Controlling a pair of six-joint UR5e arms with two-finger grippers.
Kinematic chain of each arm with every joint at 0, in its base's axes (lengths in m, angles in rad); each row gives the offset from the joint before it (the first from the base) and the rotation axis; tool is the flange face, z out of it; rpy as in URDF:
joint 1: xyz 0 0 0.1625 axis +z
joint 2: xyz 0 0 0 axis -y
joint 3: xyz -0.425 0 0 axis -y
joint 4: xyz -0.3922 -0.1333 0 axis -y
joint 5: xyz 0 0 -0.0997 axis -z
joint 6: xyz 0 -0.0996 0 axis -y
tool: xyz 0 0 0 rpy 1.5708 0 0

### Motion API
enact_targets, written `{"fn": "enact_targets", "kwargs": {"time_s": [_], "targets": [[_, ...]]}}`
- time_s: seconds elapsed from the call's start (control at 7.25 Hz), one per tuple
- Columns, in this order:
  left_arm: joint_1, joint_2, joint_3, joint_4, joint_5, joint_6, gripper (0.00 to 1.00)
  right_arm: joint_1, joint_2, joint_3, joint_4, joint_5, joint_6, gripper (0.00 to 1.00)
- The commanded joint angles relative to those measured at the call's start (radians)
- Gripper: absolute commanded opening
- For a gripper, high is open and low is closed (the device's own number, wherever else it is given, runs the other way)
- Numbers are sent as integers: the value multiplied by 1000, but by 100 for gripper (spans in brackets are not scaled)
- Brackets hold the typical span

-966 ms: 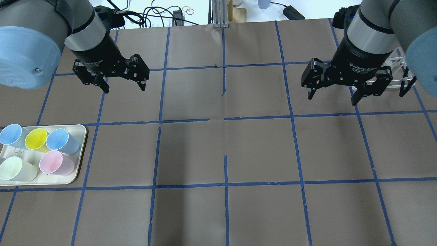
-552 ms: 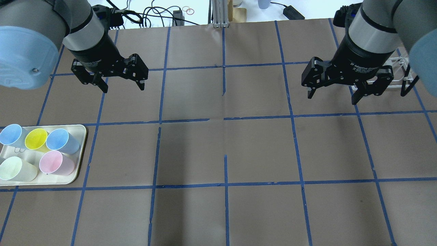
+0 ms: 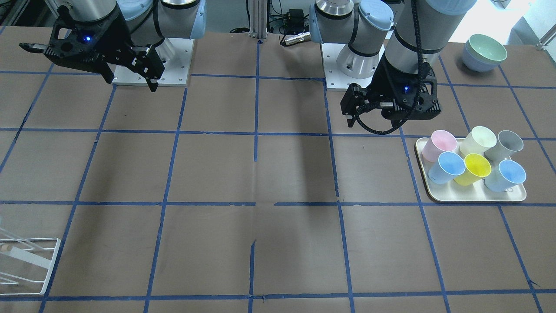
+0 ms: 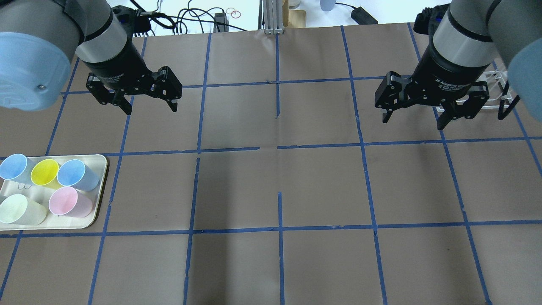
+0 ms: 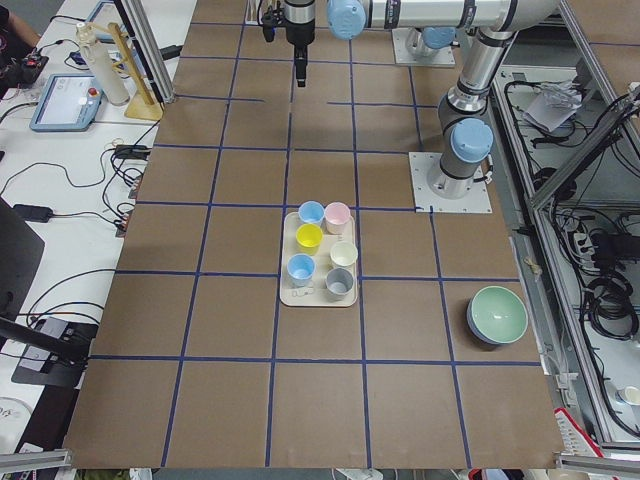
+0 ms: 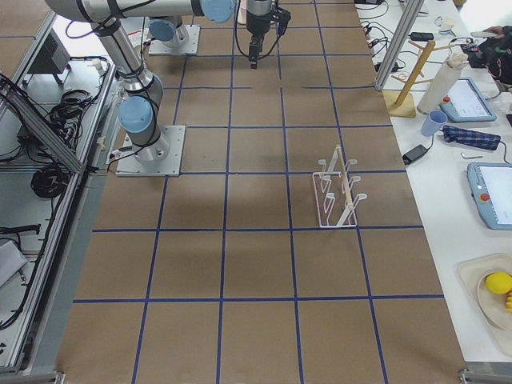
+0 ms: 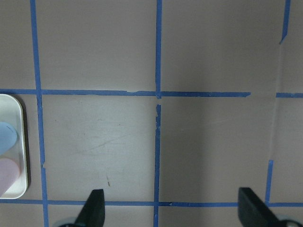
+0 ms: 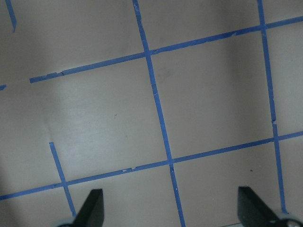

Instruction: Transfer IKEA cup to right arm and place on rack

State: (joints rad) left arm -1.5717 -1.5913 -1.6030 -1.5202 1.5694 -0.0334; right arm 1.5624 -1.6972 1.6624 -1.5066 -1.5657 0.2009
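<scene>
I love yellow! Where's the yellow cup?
Overhead view, left edge: the yellow cup sits on the cream tray between one blue cup and another blue cup.

One fixed camera sits high behind the robot, looking forward and down over the brown paper-covered counter [image 4: 322, 186]. A second faces it from across, steeply down. Two more look along the counter from each end, farther off. Both wrist cameras point down, close in. Overhead, front, left-end and left wrist views share the cream rectangular tray [image 4: 87, 223]; overhead, front and right-end share the white wire dish rack [image 6: 336, 188].
</scene>
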Motion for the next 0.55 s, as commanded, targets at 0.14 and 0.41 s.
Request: {"fn": "enact_targets", "kwargs": {"time_s": [0.14,0.41], "targets": [[77,5,0,-2,3,26,100,1,-1,5,0,1,0,100],[154,7,0,-5,11,219,100,1,-2,5,0,4,-6,100]]}}
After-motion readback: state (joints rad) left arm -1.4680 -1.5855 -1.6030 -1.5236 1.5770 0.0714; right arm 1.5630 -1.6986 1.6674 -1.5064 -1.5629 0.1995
